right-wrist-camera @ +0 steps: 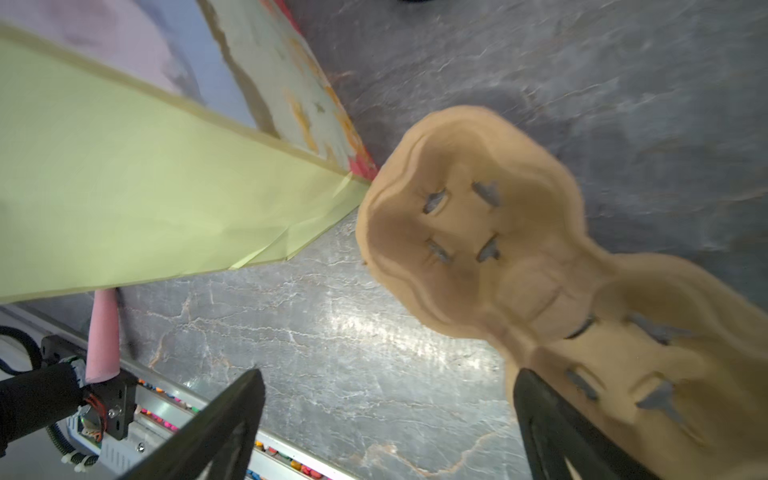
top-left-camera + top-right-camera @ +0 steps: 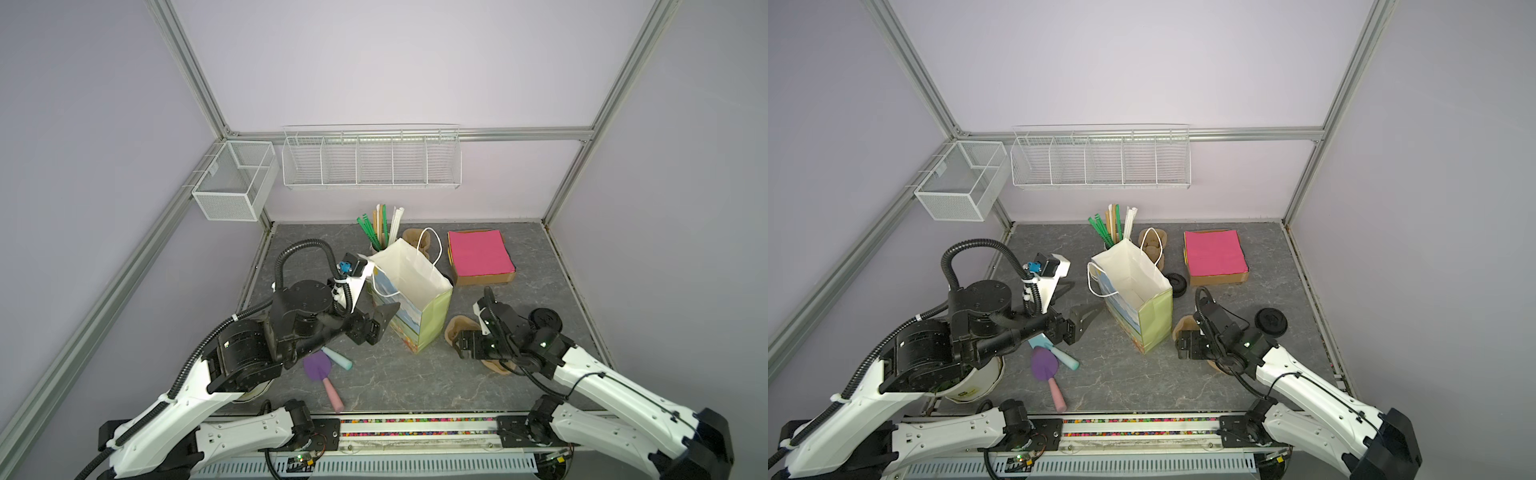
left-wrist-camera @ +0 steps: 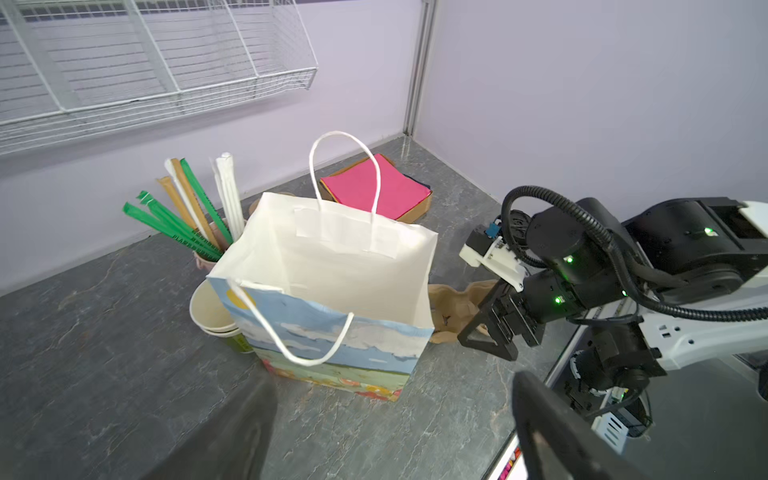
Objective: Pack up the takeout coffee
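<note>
I can't find the coffee from where I stand. There is no capped cup on the table [image 2: 1142,382], only the lidless stack [image 3: 212,309] beside the bag [image 3: 332,257] and some loose lids [image 2: 1271,322]. It may be sitting low inside the bag, where the near wall hides the floor.

I'd expect such a cup to be light, with a paper wall soft enough to dent. The lid looks smooth and liable to pop off if pinched. It is best taken round the body just under the lid and kept upright.

The left gripper [image 2: 1088,321] hangs just beside the bag's painted face, jaws spread wide with nothing between them. The right gripper [image 2: 1185,345] is likewise spread and empty, over the brown carrier [image 1: 478,232] near the bag's corner.
</note>
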